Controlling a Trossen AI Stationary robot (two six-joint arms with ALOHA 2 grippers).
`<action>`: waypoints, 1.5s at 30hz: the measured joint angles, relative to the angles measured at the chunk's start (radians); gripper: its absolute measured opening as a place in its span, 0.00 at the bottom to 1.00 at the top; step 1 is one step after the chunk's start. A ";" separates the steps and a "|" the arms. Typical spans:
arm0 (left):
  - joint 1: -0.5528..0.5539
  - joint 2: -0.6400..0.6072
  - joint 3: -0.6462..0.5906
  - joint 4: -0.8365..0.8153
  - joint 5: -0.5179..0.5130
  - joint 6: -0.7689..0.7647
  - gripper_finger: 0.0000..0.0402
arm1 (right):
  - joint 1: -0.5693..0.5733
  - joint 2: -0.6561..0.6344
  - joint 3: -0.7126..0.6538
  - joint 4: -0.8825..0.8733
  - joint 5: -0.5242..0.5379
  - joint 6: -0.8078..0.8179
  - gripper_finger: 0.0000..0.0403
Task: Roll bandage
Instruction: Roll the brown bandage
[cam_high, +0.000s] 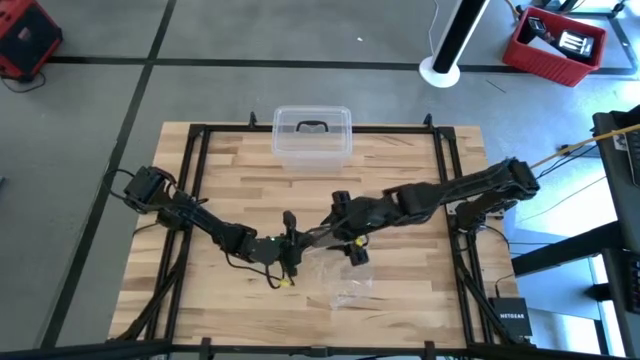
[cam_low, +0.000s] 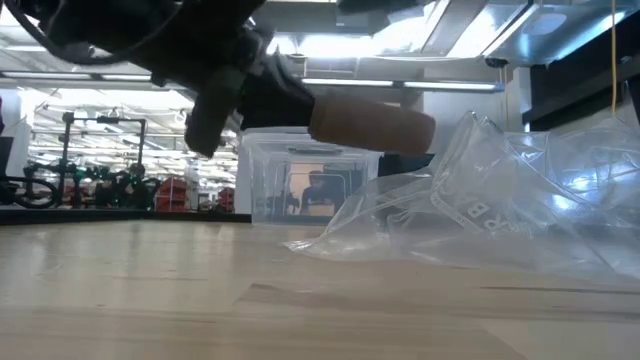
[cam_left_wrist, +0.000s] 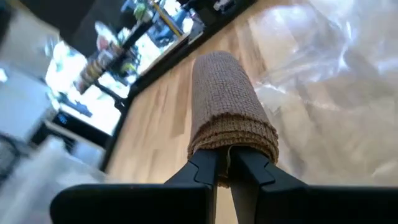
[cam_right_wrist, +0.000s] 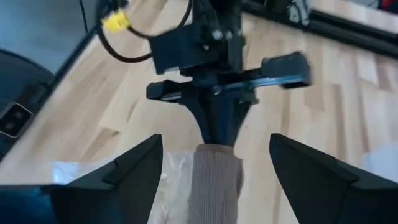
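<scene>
High view: both arms meet near the middle of the wooden worktop (cam_high: 200, 300); left pincer (cam_high: 296, 243) and right pincer (cam_high: 335, 240) sit close together, and the arms hide the bandage here. A clear plastic box (cam_high: 312, 138) with a dark handle stands at the far edge, well apart; a crinkled clear plastic bag (cam_high: 350, 282) lies just beside and partly under the right arm. Low view: the bandage (cam_low: 372, 123), rolled into a brown cylinder, hangs above the worktop, held at one end by the dark left pincer; the bag rises just beside the roll's free end, and the box stands behind. Left wrist view: left pincer nearly closed, fingers (cam_left_wrist: 208, 169) clamping the layered end of the roll (cam_left_wrist: 229, 106); bag spread beyond it. Right wrist view: right pincer spread wide, fingers (cam_right_wrist: 134, 165) either side of the roll (cam_right_wrist: 214, 180), not touching it, holding nothing; the left pincer faces it.
</scene>
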 joint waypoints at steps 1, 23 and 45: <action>-0.002 0.000 0.000 -0.003 -0.001 -0.050 0.04 | 0.000 -0.018 0.000 -0.013 -0.005 -0.002 0.74; -0.050 -0.002 -0.165 -0.027 -0.021 -0.665 0.04 | -0.011 -0.093 -0.619 0.739 0.044 0.066 0.74; -0.044 -0.002 -0.165 -0.040 -0.021 -0.686 0.04 | -0.049 0.156 -0.619 0.968 0.067 0.011 0.74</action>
